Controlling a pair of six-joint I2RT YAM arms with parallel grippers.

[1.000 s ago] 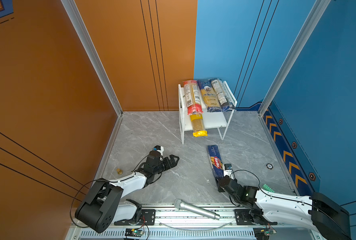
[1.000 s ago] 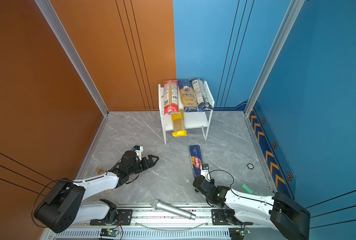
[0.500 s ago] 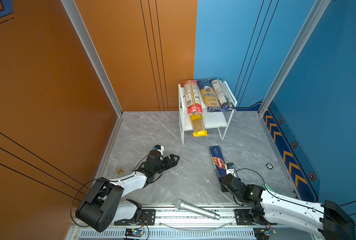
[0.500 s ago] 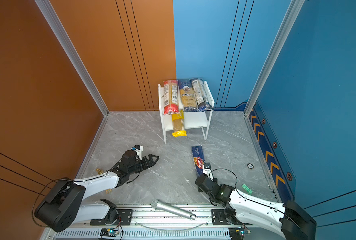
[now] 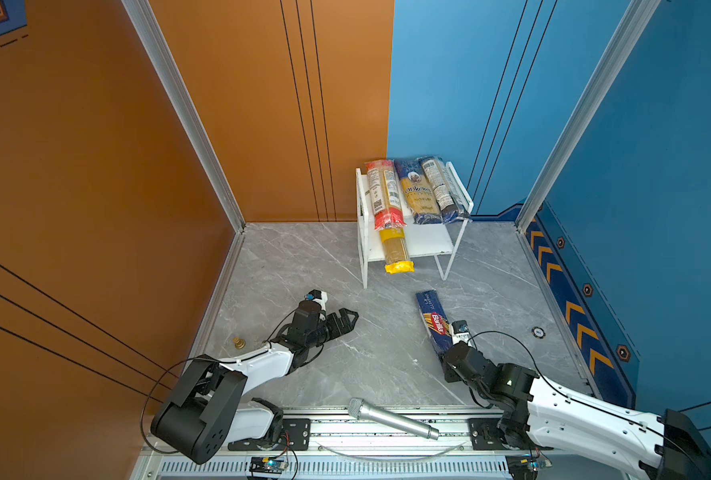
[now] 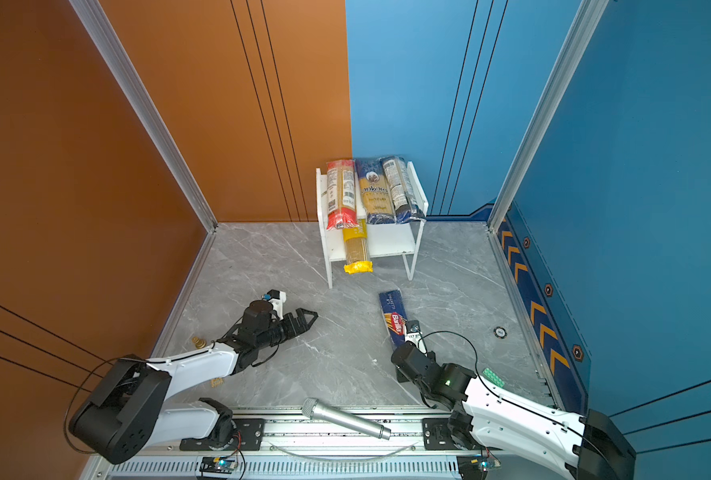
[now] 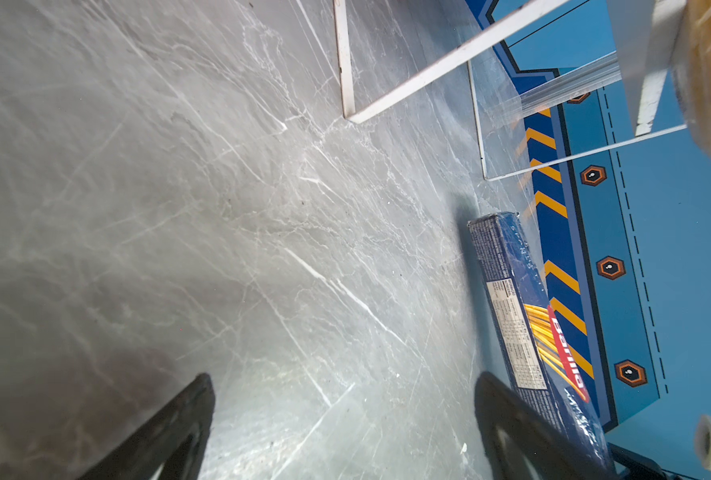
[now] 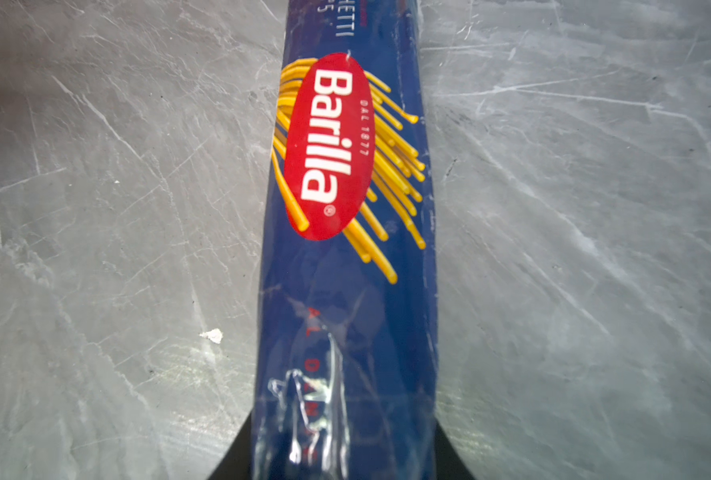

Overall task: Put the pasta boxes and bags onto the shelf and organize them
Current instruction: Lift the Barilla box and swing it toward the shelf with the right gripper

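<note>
right tool (image 5: 445,353) clamped on near end of blue Barilla box (image 5: 432,320); box held up off surface (image 5: 366,374), long axis toward shelf (image 5: 428,240) ahead; left tool (image 5: 346,321) wide open, empty, farther off

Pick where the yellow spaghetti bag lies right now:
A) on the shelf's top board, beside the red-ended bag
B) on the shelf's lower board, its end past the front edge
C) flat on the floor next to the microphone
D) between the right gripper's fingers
B: in a top view the yellow bag lies on the lower board of the shelf, with its yellow end jutting out past the board's front edge.
</note>
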